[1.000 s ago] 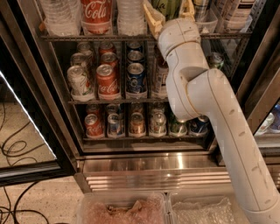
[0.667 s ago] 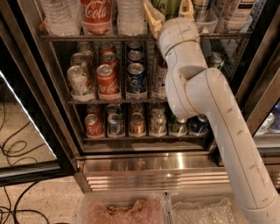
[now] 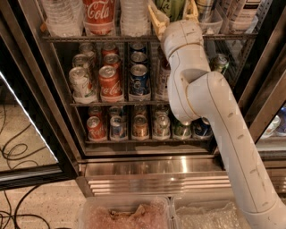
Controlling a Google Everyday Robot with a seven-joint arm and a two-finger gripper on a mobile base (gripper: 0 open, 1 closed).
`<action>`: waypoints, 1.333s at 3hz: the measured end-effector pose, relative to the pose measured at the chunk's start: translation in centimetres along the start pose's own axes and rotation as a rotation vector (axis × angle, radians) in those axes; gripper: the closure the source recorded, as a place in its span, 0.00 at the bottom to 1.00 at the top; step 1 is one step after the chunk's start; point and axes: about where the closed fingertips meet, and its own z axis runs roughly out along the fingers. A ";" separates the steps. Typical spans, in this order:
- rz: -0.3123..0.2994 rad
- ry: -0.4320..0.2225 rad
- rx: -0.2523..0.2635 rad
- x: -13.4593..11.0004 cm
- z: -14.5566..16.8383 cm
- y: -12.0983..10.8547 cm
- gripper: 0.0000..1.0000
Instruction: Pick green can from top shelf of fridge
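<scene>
The fridge (image 3: 42,96) stands open, with its ribbed steel base (image 3: 152,172) below. The top shelf (image 3: 89,38) runs across the upper edge of the camera view. The green can (image 3: 173,10) stands on it, right of centre, with only its lower part in view. My gripper (image 3: 173,4) reaches up to it on the white arm (image 3: 201,112). Its yellowish fingers (image 3: 156,19) stand on either side of the can, still part open. The can still rests upright at shelf level.
A Coca-Cola bottle (image 3: 96,13) and water bottles (image 3: 62,15) stand left of the can. Two lower racks hold short soda cans (image 3: 109,82). The open glass door (image 3: 22,134) is at left, with cables (image 3: 13,150) on the floor. Plastic tubs (image 3: 125,214) sit below.
</scene>
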 end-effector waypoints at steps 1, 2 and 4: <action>-0.010 -0.004 0.007 0.1 0.2 -0.3 0.34; -0.010 -0.004 0.007 0.0 0.1 -0.2 0.52; -0.010 -0.004 0.007 0.0 0.1 -0.2 1.00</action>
